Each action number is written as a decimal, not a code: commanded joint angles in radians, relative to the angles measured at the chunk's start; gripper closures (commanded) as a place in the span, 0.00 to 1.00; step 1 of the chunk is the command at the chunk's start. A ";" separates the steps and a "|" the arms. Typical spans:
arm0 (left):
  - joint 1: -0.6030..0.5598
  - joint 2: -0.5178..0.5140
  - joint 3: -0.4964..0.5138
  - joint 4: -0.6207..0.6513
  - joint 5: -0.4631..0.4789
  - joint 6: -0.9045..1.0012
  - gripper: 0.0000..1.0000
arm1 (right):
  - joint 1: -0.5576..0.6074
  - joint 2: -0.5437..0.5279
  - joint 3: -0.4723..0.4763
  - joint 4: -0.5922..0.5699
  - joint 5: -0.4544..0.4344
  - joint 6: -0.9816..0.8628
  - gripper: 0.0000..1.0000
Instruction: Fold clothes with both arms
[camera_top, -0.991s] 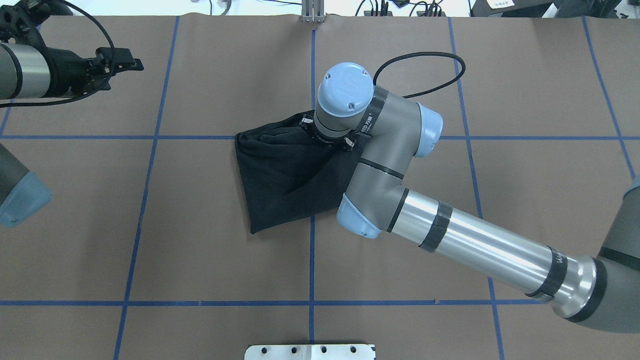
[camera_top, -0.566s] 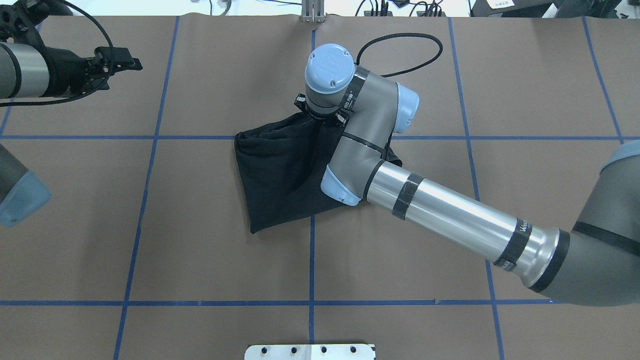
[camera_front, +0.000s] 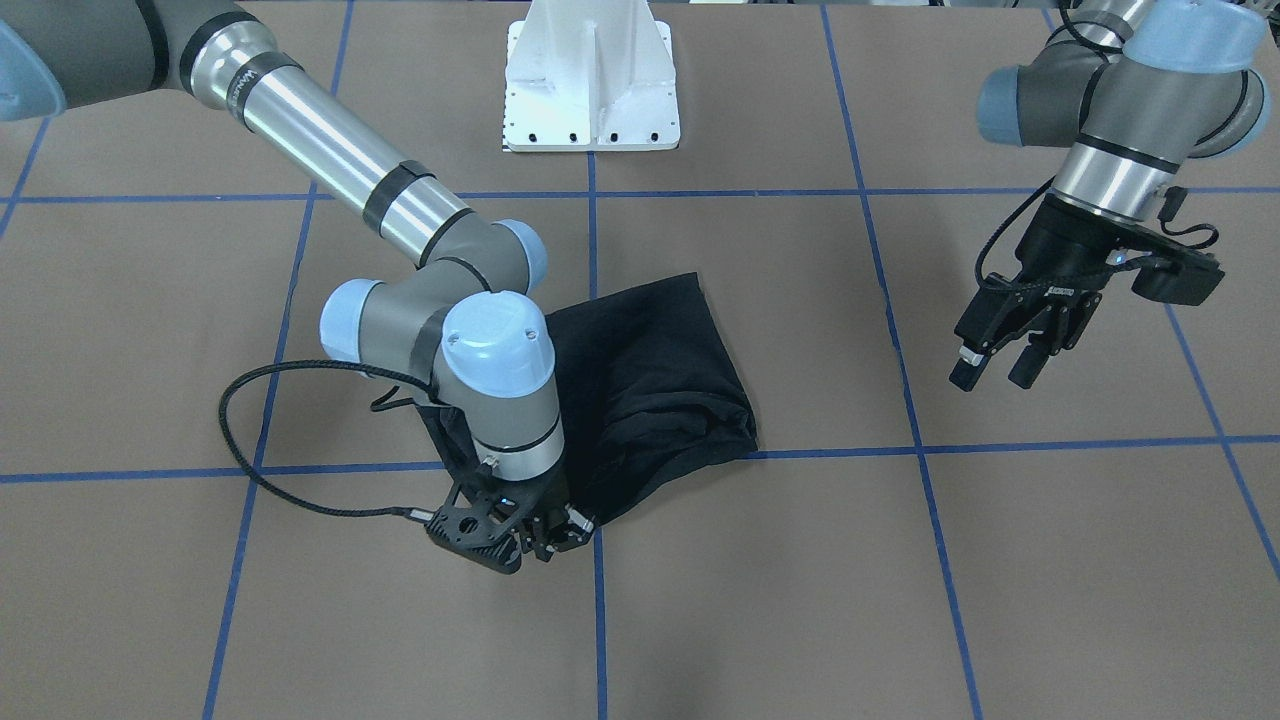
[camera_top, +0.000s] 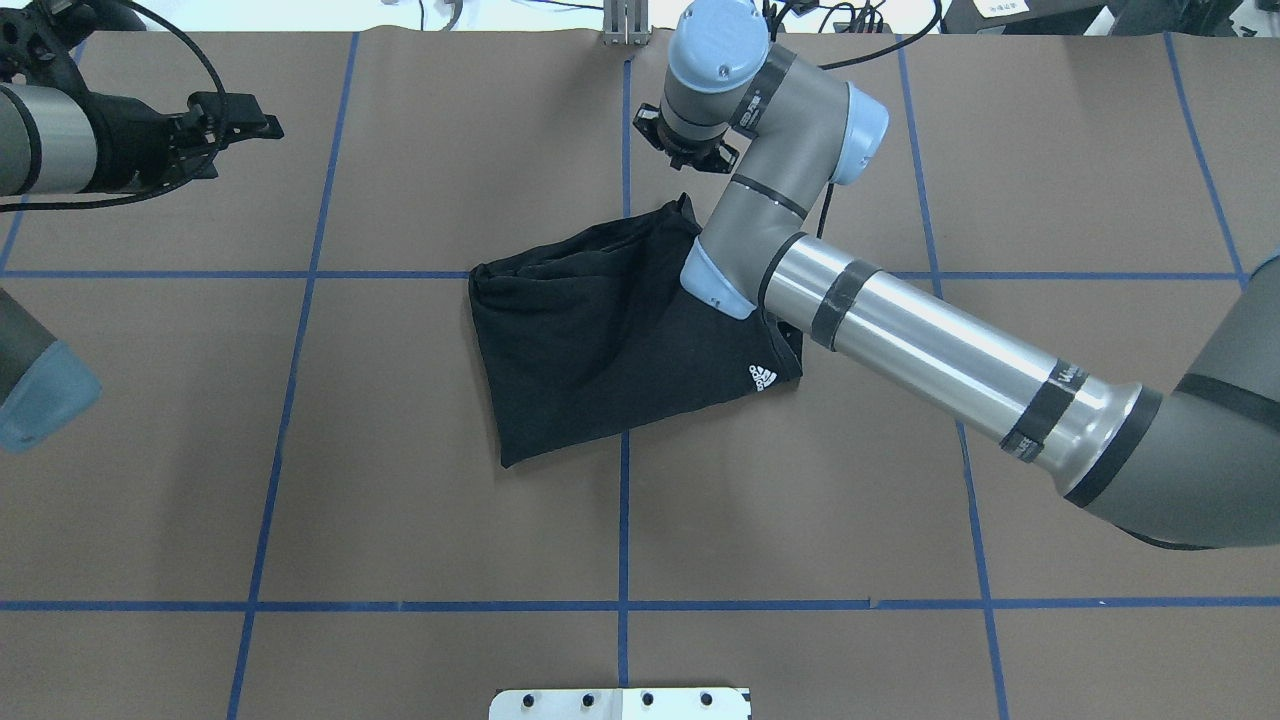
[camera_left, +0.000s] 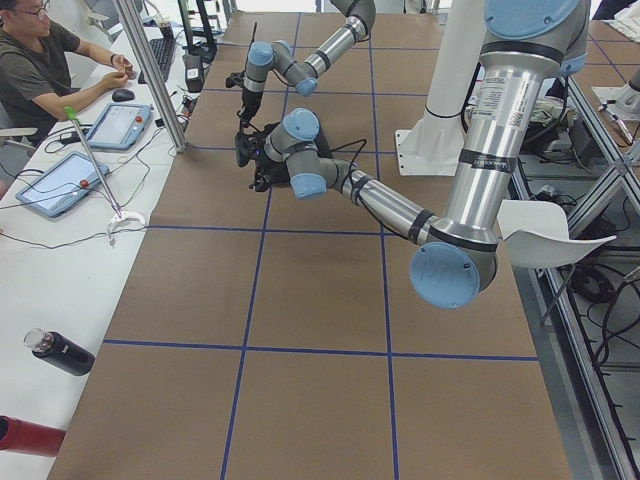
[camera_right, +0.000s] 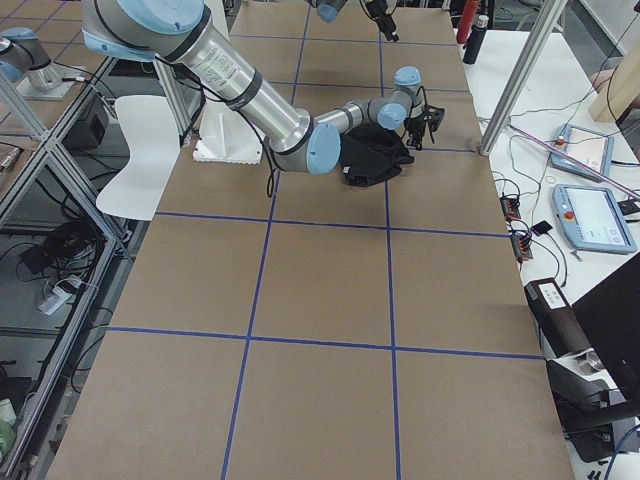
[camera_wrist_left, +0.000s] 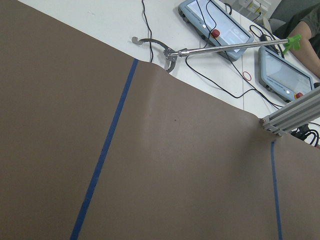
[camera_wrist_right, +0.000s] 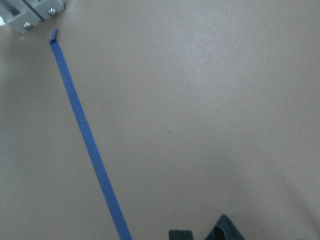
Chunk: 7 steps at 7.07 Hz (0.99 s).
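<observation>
Cloth of the T-shirt (camera_top: 580, 340) looks soft, light and limp, so it probably sags and slides; a corner or hem seems the best hold. It lies bunched at the centre of the table (camera_top: 400, 500). Right gripper (camera_front: 545, 540) is at its far corner, but I cannot tell if it is clenched. Left gripper (camera_front: 1000, 365) hangs released and empty, well apart.

Brown table (camera_top: 400, 480), blue tape grid (camera_top: 400, 606), black T-shirt (camera_top: 580, 350)

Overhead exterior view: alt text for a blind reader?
A crumpled black T-shirt with a white logo lies on brown paper gridded with blue tape. The right gripper is just beyond its far corner; the open left gripper hangs far left.
</observation>
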 joint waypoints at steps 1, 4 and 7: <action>-0.003 0.006 0.000 0.000 0.000 0.006 0.00 | 0.047 -0.039 0.150 -0.134 0.084 -0.027 1.00; -0.052 0.102 -0.024 0.000 -0.095 0.312 0.00 | 0.160 -0.368 0.532 -0.229 0.243 -0.243 0.84; -0.222 0.246 -0.012 0.002 -0.312 0.781 0.00 | 0.225 -0.710 0.934 -0.418 0.257 -0.505 0.35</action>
